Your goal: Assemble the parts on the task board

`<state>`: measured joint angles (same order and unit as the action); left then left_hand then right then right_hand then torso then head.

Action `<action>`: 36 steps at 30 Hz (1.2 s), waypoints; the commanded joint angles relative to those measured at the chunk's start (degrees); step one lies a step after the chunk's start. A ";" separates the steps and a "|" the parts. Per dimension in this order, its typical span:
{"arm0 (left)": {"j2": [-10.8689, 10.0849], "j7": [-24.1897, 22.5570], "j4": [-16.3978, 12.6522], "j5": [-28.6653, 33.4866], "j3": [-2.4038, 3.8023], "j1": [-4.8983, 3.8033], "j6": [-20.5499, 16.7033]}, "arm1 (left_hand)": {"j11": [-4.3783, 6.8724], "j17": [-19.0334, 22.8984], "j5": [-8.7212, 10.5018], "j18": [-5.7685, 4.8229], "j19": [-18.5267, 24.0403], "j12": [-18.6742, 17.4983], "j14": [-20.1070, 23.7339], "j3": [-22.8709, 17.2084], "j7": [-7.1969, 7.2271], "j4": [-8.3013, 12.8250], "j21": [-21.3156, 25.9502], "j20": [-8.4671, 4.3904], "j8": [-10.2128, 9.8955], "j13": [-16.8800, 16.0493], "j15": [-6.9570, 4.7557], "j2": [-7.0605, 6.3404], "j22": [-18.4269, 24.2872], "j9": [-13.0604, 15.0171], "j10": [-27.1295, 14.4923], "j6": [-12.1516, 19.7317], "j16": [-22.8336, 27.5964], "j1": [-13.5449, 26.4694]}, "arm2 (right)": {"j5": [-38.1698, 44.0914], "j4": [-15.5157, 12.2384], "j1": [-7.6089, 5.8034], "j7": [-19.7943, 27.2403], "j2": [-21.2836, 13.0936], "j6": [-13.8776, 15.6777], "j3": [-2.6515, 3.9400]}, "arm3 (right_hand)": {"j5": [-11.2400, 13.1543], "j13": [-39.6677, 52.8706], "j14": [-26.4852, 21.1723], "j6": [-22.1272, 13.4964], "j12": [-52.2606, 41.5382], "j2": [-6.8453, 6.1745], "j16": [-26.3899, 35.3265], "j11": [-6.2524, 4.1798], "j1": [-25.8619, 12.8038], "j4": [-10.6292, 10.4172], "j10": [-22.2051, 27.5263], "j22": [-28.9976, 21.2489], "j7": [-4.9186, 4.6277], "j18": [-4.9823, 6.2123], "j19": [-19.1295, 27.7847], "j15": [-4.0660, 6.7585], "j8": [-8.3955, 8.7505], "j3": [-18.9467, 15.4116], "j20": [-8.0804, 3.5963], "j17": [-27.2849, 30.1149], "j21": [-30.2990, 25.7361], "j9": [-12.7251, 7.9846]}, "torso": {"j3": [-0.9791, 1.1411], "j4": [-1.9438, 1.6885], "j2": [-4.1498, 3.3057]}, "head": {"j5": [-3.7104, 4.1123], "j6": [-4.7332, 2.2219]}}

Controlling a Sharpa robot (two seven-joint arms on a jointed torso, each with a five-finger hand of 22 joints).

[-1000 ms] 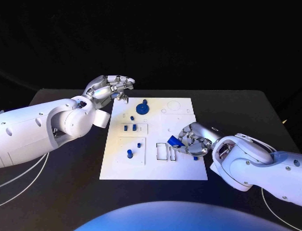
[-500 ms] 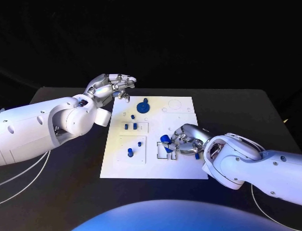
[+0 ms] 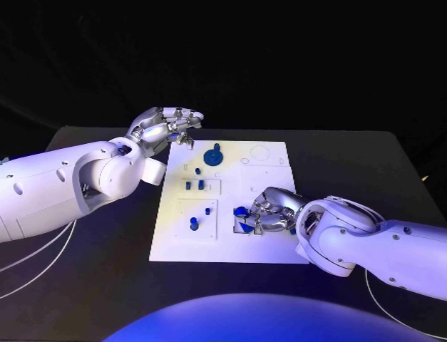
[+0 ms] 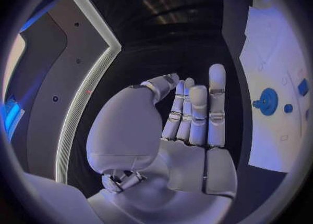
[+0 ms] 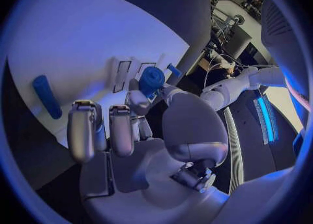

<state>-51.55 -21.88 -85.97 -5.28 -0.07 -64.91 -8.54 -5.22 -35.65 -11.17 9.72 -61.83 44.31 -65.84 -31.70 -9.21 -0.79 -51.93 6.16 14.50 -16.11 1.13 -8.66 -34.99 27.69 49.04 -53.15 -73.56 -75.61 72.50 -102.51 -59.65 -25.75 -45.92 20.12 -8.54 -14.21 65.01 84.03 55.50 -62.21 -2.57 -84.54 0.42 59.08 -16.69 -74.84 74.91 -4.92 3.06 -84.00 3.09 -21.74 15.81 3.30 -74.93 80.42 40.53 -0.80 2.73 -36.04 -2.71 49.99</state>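
The left arm reaches in from nine o'clock, its left hand raised toward eleven o'clock, fingers straight, close together, holding nothing. The right arm enters from four o'clock; the right hand sits near centre, fingertips pinching a blue part.

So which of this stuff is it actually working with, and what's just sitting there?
Part of the job:
task board
blue part held by the right hand
blue parts on the board, such as the round one

Just there:
black table
left hand, holding nothing
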 commanded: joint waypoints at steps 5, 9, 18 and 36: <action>0.09 -0.25 -0.15 -0.20 0.04 -0.01 0.86 | -0.01 -0.06 -0.18 0.83 0.15 -0.23 0.34 -0.01 0.15 -0.25 0.27 0.41 -0.09 0.05 0.11 0.04 -0.08 0.06 -0.20 0.33 -0.33 0.44 | 0.25 0.59 0.16 -1.28 0.45 -2.64 -0.01 | -0.29 0.18 3.36 0.02 -0.32 0.01 -0.06 -0.06 -0.45 -0.08 -0.62 10.05 0.30 -0.63 -1.13 0.30 0.18 -0.33 -0.40 -1.05 -0.13 0.06 | 0.00 0.05 0.05 | -0.07 0.01; 0.10 -0.24 -0.12 -0.20 0.04 -0.01 0.87 | -0.01 -0.06 -0.18 0.83 0.15 -0.23 0.34 -0.01 0.15 -0.25 0.27 0.41 -0.09 0.05 0.11 0.04 -0.08 0.06 -0.20 0.33 -0.33 0.44 | 1.18 1.29 0.19 -1.76 0.91 -2.48 -0.01 | -0.46 0.35 3.36 0.11 -0.26 0.34 -0.05 -0.13 -1.94 -0.17 -0.73 10.09 0.39 -0.63 -1.14 0.39 0.00 -1.25 -0.47 -1.07 -0.16 0.29 | 0.02 0.03 0.06 | -0.07 0.01; 0.09 -0.23 -0.06 -0.20 0.04 -0.01 0.87 | -0.01 -0.06 -0.18 0.83 0.15 -0.23 0.34 -0.01 0.15 -0.25 0.27 0.41 -0.09 0.05 0.11 0.04 -0.08 0.06 -0.20 0.33 -0.33 0.44 | 2.72 1.49 0.23 -1.58 1.54 -2.11 -0.02 | 4.42 1.19 3.31 0.18 0.16 1.44 0.13 -0.31 -10.77 -0.24 -1.10 10.16 0.62 -0.57 -1.07 0.55 -0.73 -7.55 -0.63 -0.77 -0.54 1.32 | -0.02 0.03 0.04 | 0.05 0.01; -0.24 0.01 0.04 -0.18 0.04 -0.01 1.05 | -0.04 -0.01 -0.16 0.83 0.18 -0.22 0.45 0.04 0.14 -0.36 0.29 0.43 -0.10 0.08 0.13 0.04 -0.10 0.27 -0.29 0.40 -0.37 0.57 | 5.05 -0.60 0.40 1.14 -0.59 -1.67 -0.02 | 3.04 1.72 3.37 -0.05 0.98 1.31 0.11 -0.36 -5.83 0.14 -1.34 10.31 0.68 -0.55 -1.11 0.59 -1.01 -11.00 -0.66 -0.97 -0.83 1.83 | 0.01 0.08 0.01 | -0.36 0.01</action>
<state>-51.80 -21.72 -85.82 -5.29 -0.07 -64.91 -8.50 -5.22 -35.70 -11.17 9.72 -61.63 44.31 -65.84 -31.70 -9.20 -0.79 -51.93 6.37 14.50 -16.11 1.13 -8.67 -35.03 27.86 49.05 -53.15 -73.78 -75.61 76.16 -102.83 -59.33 -26.37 -46.40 18.65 -8.55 -10.99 66.70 83.82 55.79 -61.46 -1.19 -84.54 -0.05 52.67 -16.60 -75.83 74.92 -4.17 3.07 -84.00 3.29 -22.37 5.14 2.87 -74.92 79.86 42.28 -0.80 2.76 -36.00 -2.99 49.95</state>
